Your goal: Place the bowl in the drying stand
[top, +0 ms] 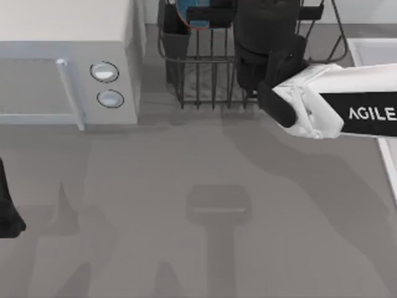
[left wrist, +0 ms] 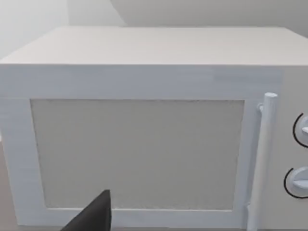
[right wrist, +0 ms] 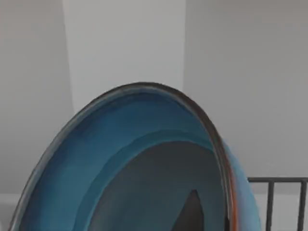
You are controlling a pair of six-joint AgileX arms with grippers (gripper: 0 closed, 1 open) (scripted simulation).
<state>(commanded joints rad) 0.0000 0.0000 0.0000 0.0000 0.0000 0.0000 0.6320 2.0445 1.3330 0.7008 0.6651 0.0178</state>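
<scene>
The right arm reaches from the top view's right edge across the rear of the grey tabletop [top: 186,248], and its right claw [top: 208,15] is positioned over the large dark metal wire drying stand [top: 205,74] with upright bars, which stands at the back of the tabletop just beside the white box-shaped microwave [top: 68,74] with two round knobs. The small round light blue bowl [top: 189,15] with a thin red rim is above the stand's rear left portion, next to the dark rectangular cutlery cup [top: 173,37] at the stand's corner. In the right wrist view the bowl [right wrist: 144,168] stands tilted on edge, with its hollow turned toward the camera and a dark fingertip [right wrist: 192,211] lying against its inner surface — the claw is judged to be clamped on the bowl's wall. This near-vertical attitude suits the stand: a bowl held on edge can slide between the upright bars, where a flat one would only rest on top. Whether the bowl already touches the bars cannot be determined. The remaining step is judged to be lowering and release. The left arm is parked at the top view's left edge, with the left claw [left wrist: 94,216] facing the microwave door — its finger spacing cannot be determined.
</scene>
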